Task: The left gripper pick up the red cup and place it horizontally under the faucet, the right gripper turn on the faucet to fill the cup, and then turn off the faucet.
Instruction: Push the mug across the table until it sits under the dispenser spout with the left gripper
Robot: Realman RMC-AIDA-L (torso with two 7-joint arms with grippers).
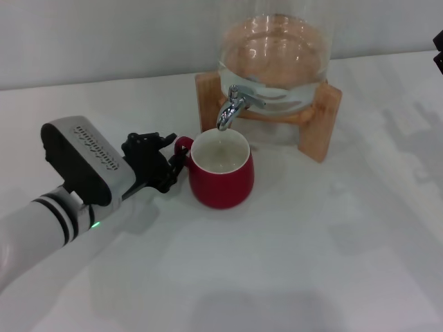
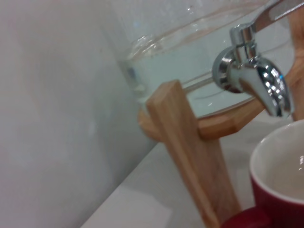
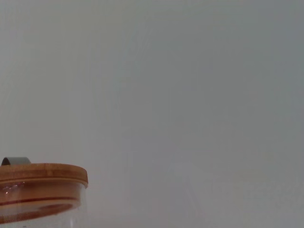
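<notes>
The red cup (image 1: 221, 169) stands upright on the white bench (image 1: 291, 263), directly below the spout of the faucet (image 1: 235, 105), with its mouth open to the spout. Its handle faces the robot's left. The inside appears to hold some liquid, but the level cannot be read with confidence from the head view. No stream is visible at the spout.

The left tool (image 1: 166, 162) sits at the handle, its black fingers around or against the loop; it seems clenched on the handle. The right tool shows only as a dark edge at the far right of the head view, well apart from the faucet, and its finger state cannot be told.

The faucet is fixed to the glass jar (image 1: 273, 48), which rests on a wooden stand (image 1: 322, 121) and holds water.

Hazards from this state:
- If the left tool pulls or twists on the handle, the cup shifts off the spout line and water lands on the bench.
- If the right tool presses the lever too hard, the jar and stand may slide.
- If closing is delayed, the cup overflows.
</notes>
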